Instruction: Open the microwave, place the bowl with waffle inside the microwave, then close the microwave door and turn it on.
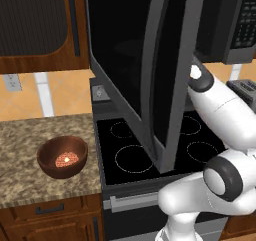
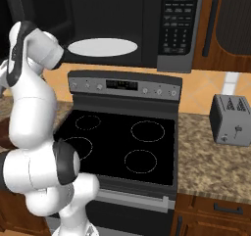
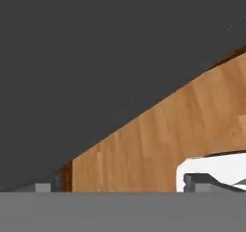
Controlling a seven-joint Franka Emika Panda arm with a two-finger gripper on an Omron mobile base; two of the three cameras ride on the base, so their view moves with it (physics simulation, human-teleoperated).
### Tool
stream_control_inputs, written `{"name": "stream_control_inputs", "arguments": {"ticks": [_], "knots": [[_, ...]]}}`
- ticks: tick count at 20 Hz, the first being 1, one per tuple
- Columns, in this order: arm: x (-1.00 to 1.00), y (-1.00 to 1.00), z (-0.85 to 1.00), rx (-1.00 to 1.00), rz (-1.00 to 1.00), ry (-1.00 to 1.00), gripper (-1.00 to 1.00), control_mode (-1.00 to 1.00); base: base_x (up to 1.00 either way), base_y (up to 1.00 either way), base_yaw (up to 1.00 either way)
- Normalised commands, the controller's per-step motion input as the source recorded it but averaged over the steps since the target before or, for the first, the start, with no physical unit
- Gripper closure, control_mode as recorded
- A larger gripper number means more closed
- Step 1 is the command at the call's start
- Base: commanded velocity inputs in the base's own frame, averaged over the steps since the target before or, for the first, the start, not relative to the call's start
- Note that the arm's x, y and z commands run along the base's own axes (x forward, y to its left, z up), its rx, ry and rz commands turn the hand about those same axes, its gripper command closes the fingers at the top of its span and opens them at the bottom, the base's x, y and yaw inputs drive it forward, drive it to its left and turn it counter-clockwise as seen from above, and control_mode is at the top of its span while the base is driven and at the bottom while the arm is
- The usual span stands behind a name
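Note:
The microwave [image 2: 122,24] hangs above the stove, its cavity exposed with the white plate [image 2: 102,47] inside and the button panel [image 2: 176,24] at the right. The microwave door [image 1: 130,60] stands swung wide open toward the left, its long grey handle [image 1: 150,75] facing the left base camera. My arm reaches up behind the door's free edge, which hides the hand. In the hand view my gripper [image 3: 122,185] sits close against a dark grey surface, fingertips apart, nothing between them. The reddish-brown bowl [image 1: 62,156] holding the waffle [image 1: 66,159] rests on the counter left of the stove.
The black-topped stove [image 2: 122,142] lies below the microwave. A grey toaster [image 2: 230,120] stands on the granite counter [image 2: 215,166] to the right. Brown wooden cabinets [image 1: 35,25] flank the microwave. The open door juts out over the stove's left half.

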Motion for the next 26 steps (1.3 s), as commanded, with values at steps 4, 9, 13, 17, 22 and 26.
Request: {"name": "stream_control_inputs", "arguments": {"ticks": [4,9,13,17,22,26], "knots": [[-0.05,-1.00,-0.37,0.62,0.00,0.00,-1.00,-1.00,0.00,0.00,0.00],[-0.58,-0.96,-0.74,0.50,0.00,-0.44,-1.00,-1.00,0.00,0.00,0.00],[-0.32,-0.48,-0.84,0.22,-0.13,-0.80,-1.00,-1.00,0.00,0.00,0.00],[0.57,0.12,-0.55,0.22,-0.64,0.05,-1.00,-1.00,0.00,0.00,0.00],[1.00,0.40,-0.20,0.14,-0.05,0.19,-1.00,-1.00,0.00,0.00,0.00],[1.00,0.43,0.00,0.01,-0.18,0.93,-1.00,-1.00,0.00,0.00,0.00]]}}
